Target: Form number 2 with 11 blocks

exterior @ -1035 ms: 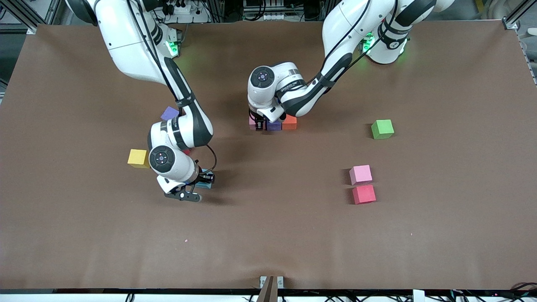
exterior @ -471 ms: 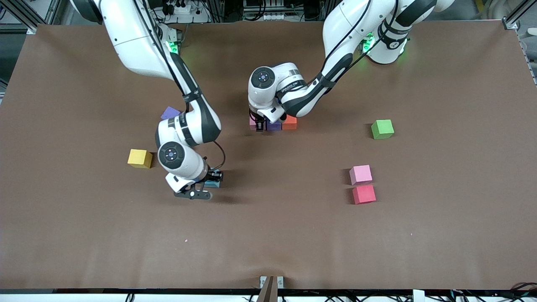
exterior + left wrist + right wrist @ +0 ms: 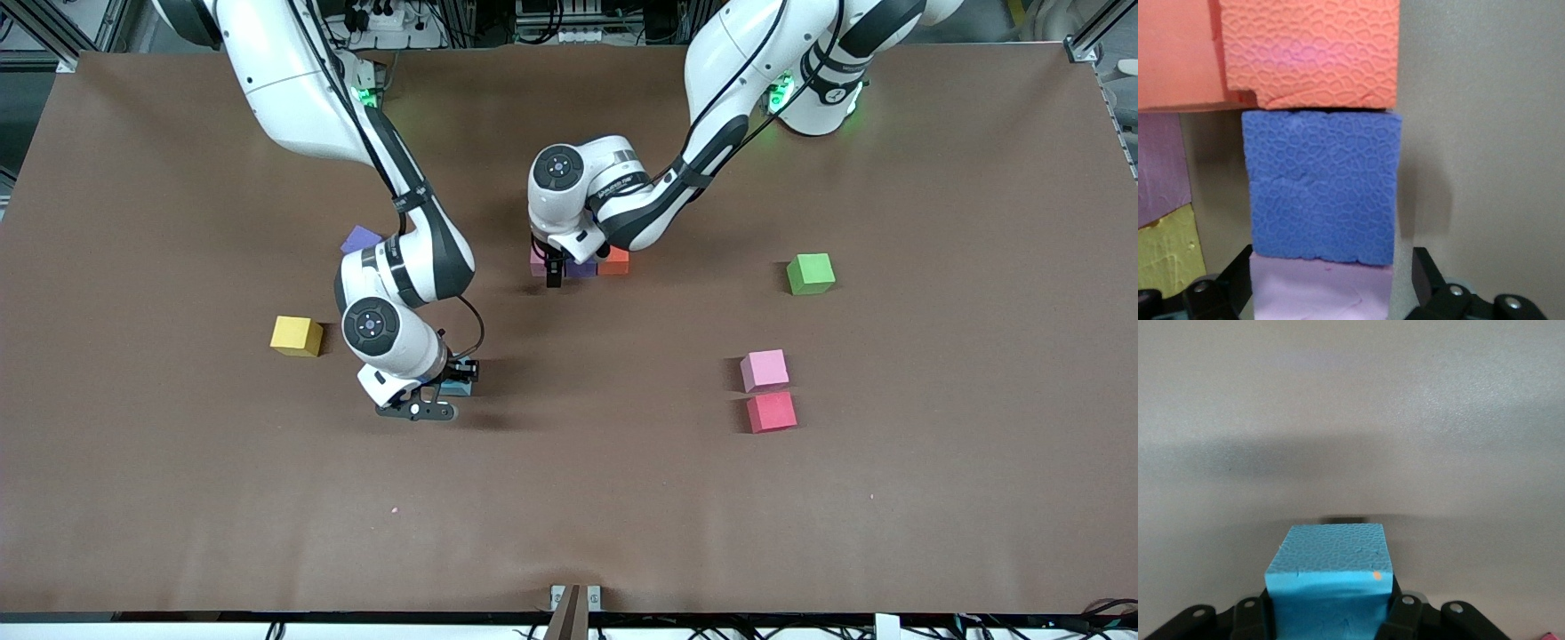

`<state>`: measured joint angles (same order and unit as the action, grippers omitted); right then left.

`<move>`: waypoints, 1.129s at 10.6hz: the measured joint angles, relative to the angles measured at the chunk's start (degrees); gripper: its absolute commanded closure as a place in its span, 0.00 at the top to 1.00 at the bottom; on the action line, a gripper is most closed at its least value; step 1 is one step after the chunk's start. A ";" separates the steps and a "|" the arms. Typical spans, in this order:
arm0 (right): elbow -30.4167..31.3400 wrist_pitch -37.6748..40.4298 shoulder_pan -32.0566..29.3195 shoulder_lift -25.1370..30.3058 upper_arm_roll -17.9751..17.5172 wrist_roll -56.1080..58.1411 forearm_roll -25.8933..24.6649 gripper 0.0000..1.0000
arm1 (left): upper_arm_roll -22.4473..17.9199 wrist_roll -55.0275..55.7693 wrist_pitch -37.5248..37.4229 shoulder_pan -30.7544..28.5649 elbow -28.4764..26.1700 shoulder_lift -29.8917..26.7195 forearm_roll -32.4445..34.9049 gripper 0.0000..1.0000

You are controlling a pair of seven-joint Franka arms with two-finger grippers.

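The blocks look like foam: the close views show a pebbled, matte skin and slightly ragged edges, so they are probably light, a little squashy and grippy rather than slick, and best taken across two flat parallel sides near the middle with a gentle squeeze. The right gripper (image 3: 455, 380) is clamped that way on a light blue block (image 3: 1330, 577), its fingers pressed to two facing sides, over bare table between the yellow block (image 3: 296, 336) and the row that has been started. That row sits mid-table: a pink block (image 3: 1321, 292), a purple block (image 3: 1323, 187) and an orange block (image 3: 1313, 52) touching side by side. The left gripper (image 3: 553, 263) hangs over the pink end with its fingers apart on either side of that block, gripping nothing. Loose blocks lie elsewhere: a second purple block (image 3: 360, 239) near the right arm, and a pink block (image 3: 765, 370) just beside a red block (image 3: 771, 412) toward the left arm's end, with the green cube (image 3: 810, 273) there too
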<state>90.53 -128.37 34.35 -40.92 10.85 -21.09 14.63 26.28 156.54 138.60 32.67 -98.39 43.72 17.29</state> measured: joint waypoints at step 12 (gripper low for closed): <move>-0.95 5.03 8.65 1.37 -0.33 -5.57 0.13 0.47 | 0.28 -4.67 -8.46 -5.81 0.76 -9.96 1.36 1.00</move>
<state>89.57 -123.34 42.99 -39.56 10.52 -26.67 14.76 26.57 151.87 130.14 26.85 -97.62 33.77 18.65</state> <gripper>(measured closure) 0.463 0.000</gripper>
